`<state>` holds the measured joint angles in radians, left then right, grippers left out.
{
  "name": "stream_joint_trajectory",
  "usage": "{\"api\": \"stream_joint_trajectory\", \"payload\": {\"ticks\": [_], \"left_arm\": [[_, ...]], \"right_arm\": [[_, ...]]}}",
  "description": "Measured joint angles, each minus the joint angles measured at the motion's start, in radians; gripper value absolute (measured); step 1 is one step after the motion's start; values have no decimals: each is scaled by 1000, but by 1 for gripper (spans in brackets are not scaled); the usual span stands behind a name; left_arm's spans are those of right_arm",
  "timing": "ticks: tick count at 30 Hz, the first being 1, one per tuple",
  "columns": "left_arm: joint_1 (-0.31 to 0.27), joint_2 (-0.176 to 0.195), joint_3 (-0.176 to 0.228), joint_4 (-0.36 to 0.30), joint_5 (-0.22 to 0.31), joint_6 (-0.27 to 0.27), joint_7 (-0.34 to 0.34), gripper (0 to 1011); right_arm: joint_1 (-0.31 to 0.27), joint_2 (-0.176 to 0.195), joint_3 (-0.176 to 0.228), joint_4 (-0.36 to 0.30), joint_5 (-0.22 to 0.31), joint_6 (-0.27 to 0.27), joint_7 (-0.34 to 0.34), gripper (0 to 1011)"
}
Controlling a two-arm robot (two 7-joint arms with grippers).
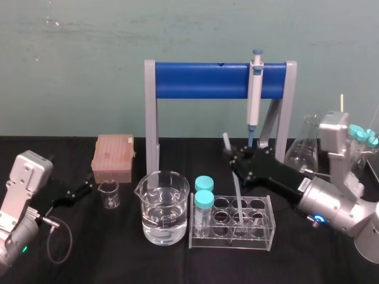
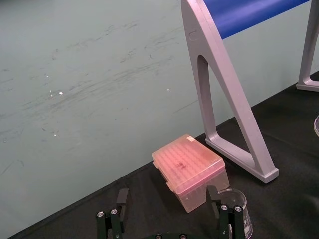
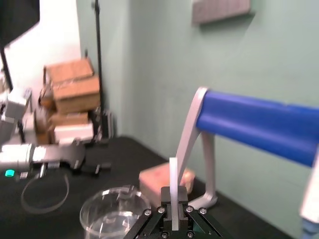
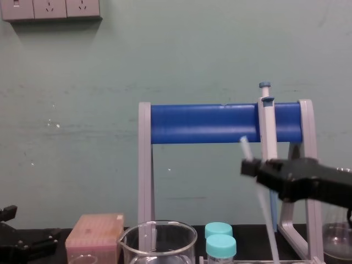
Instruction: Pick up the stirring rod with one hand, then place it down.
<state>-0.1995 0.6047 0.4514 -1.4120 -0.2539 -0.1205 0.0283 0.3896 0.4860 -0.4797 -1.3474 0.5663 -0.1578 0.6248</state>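
The right gripper (image 1: 237, 158) is clamped on the stirring rod (image 1: 237, 192) near its upper end, holding it tilted over the test-tube rack (image 1: 269, 236), with the lower tip apparently down among the wells. To set it down well, raise it along its own line until the tip clears, then lower it flat onto bare counter (image 1: 118, 263) before releasing. The left gripper (image 1: 87, 186) is parked at far left, fingers apart.

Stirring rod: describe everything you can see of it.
The stirring rod is a thin, straight, translucent-white rod, plastic or glass by its look. The right gripper is shut on it below its top, holding it nearly upright, slightly tilted. Its lower end reaches into the clear tube rack; whether it touches is unclear. The left gripper sits parked, far left.
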Motion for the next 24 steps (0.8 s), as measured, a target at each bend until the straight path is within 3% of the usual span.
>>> {"api": "stream_joint_trajectory", "payload": {"ticks": [5,15,24], "left_arm": [[0,0,0,0,0,0,0,1000],[0,0,0,0,0,0,0,1000],[0,0,0,0,0,0,0,1000]], "right_arm": [[-47,-17,72,-28,63,-85,12,67],[-67,-26,174,-122,164,-119,51,67],[-76,-13,224,-174,179,-136,56,67]]}}
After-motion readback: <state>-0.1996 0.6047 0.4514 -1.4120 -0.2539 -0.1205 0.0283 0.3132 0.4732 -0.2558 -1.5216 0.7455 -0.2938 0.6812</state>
